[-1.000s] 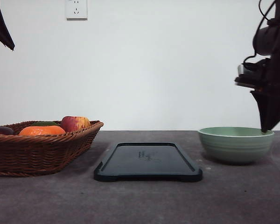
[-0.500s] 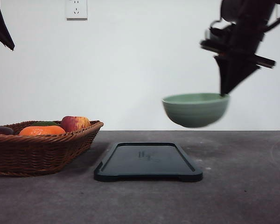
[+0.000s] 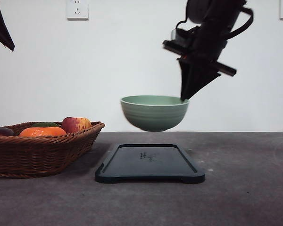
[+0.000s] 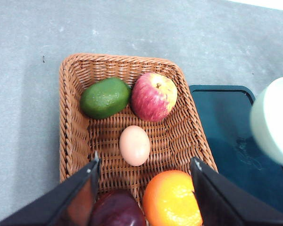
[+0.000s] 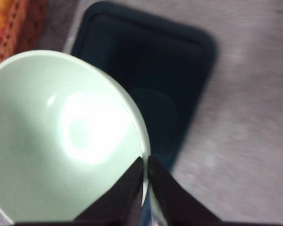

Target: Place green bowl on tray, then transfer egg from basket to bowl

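— Sage-green ceramic, the green bowl (image 3: 154, 113), hanging in mid-air at centre frame of the front view, clear above the tray (image 3: 149, 163) and not touching it. Pinched at its right rim by the right gripper (image 3: 184, 97), fingers clamped on the bowl's wall. Confirmed from the right wrist: two dark fingers (image 5: 122, 195) closed over the pale rim, one inside and one outside.

— And the tray itself?

— Dark navy, flat on the grey table (image 3: 245, 197), lower centre. Blurred in the right wrist view; near left part covered by the bowl.

— Egg?

— Hidden behind the wicker wall from the front. Plain from the left wrist: egg (image 4: 134, 145) lying at mid-frame on the floor of the basket (image 4: 72, 117), below a green avocado-like fruit (image 4: 105, 97) and a red apple (image 4: 153, 96), apart from both. Orange (image 4: 172, 199) and a dark purple fruit (image 4: 117, 210) cut off by the lower edge, the purple one hard to identify.

— Left gripper?

— Spread wide, grasping nothing; left gripper (image 4: 144, 181) hanging over the basket, fingers at lower left and lower right of the frame. From the front, just a dark tip at upper left, mostly out of frame.
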You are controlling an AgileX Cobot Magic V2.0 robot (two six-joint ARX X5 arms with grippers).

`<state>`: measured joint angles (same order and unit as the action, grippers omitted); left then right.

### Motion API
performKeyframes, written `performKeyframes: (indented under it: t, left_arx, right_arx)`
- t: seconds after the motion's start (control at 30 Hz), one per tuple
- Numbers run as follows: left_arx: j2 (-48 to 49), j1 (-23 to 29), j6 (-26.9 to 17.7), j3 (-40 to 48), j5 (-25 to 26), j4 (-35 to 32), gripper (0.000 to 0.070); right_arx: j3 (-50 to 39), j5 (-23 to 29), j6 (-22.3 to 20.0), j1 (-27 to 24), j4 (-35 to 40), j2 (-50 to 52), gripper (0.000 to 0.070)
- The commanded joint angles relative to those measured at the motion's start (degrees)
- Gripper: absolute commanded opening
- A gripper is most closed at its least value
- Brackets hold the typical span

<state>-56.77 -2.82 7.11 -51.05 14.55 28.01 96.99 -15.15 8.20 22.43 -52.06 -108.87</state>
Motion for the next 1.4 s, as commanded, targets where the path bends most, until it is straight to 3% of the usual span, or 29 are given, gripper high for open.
performKeyframes:
  t: [0.0, 0.43, 0.5, 0.63, 0.83, 0.93, 1.2, 1.37]
  left_arx:
    - [-0.3, -0.2, 0.0, -1.3, 0.2, -0.5, 0.0385]
    - [-0.3, -0.2, 0.0, -1.3, 0.2, 0.1, 0.0385]
    - [-0.3, -0.2, 0.0, -1.3, 0.2, 0.6, 0.0385]
    - [-0.3, -0.2, 0.0, -1.3, 0.2, 1.3, 0.0385]
    - [-0.3, -0.2, 0.0, -1.3, 0.2, 1.2, 0.0385]
    - [-0.3, -0.2, 0.0, -1.3, 0.2, 1.1, 0.0385]
    - [-0.3, -0.2, 0.0, -1.3, 0.1, 1.2, 0.0385]
    - [-0.3, -0.2, -0.1, -1.3, 0.1, 1.4, 0.0386]
  right_arx:
    - [1.4, -0.3, 1.5, 1.0, 0.7, -2.5, 0.0]
    - [1.4, 0.4, 1.8, 3.4, 2.2, -9.2, 0.0]
    - [1.4, 0.4, 1.8, 3.5, 2.3, -9.2, 0.0034]
    - [1.4, 0.4, 1.8, 3.5, 2.3, -8.7, 0.0217]
    - [1.4, 1.0, -0.2, 3.2, 2.5, -5.5, 0.0225]
    - [0.9, 5.0, -0.9, 3.3, 3.4, -3.0, 0.0225]
    - [-15.1, 5.1, -1.3, 3.3, 19.9, 10.0, 0.0223]
    - [-28.4, 4.7, -3.7, 2.9, 27.6, 20.5, 0.0208]
